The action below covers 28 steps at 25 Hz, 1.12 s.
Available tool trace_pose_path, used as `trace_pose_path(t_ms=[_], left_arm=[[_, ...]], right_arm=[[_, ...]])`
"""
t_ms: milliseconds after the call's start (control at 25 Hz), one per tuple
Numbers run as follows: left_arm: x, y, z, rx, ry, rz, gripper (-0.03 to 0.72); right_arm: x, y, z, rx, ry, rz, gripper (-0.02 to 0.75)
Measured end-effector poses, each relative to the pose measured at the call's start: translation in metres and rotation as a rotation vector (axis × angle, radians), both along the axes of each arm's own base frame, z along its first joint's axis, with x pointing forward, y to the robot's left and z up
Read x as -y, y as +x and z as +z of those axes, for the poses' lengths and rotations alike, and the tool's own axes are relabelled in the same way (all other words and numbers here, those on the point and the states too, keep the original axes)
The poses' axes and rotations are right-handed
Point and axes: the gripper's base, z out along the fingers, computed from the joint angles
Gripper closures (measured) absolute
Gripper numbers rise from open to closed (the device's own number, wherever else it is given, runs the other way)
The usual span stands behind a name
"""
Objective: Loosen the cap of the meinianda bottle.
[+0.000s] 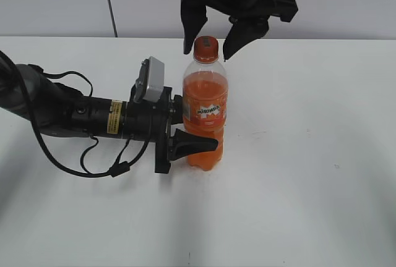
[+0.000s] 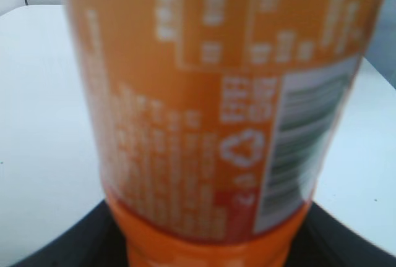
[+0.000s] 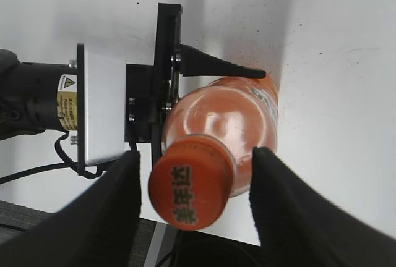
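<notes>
The meinianda bottle (image 1: 205, 115) stands upright on the white table, clear plastic with orange liquid and an orange label. It fills the left wrist view (image 2: 210, 112). My left gripper (image 1: 189, 128) is shut on the bottle's lower body from the left. The orange cap (image 1: 206, 47) sits on the bottle's neck; its dark print shows in the right wrist view (image 3: 192, 190). My right gripper (image 1: 208, 43) hangs over the bottle, open, one finger on each side of the cap (image 3: 195, 183) with gaps to it.
The white table (image 1: 309, 174) spreads around the bottle. The left arm and its cables (image 1: 68, 115) lie across the table's left side. A grey wall stands behind the table.
</notes>
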Motion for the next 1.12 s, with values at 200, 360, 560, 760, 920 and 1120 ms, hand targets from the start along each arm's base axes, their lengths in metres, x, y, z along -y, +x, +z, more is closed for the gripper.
trace_pose_path(t_ms=[200,360,560,760,920,1120], left_arm=[[0.0000,0.0000,0.0000,0.000,0.000,0.000,0.293],[-0.0001,0.0002,-0.0002,-0.001,0.002,0.003,0.293],[-0.0001,0.0002,-0.0002,-0.004,0.002,0.004,0.293],[-0.0001,0.0000,-0.0002,-0.004,0.003,0.001,0.293],[-0.0001,-0.0001,-0.0003,-0.001,0.003,-0.001,0.293],[-0.0001,-0.0004,-0.0002,-0.001,0.003,-0.005,0.293]], right_arm=[[0.0000,0.0000,0.0000,0.000,0.000,0.000,0.409],[0.0003,0.0002,0.0000,0.009,-0.007,0.020,0.437],[0.0005,-0.0002,0.0006,0.046,-0.029,0.134,0.456],[0.0001,-0.0004,0.0007,0.108,-0.062,0.331,0.456],[-0.0003,-0.0006,0.0008,0.172,-0.098,0.535,0.457],[-0.0005,-0.0009,0.0008,0.262,-0.149,0.813,0.459]])
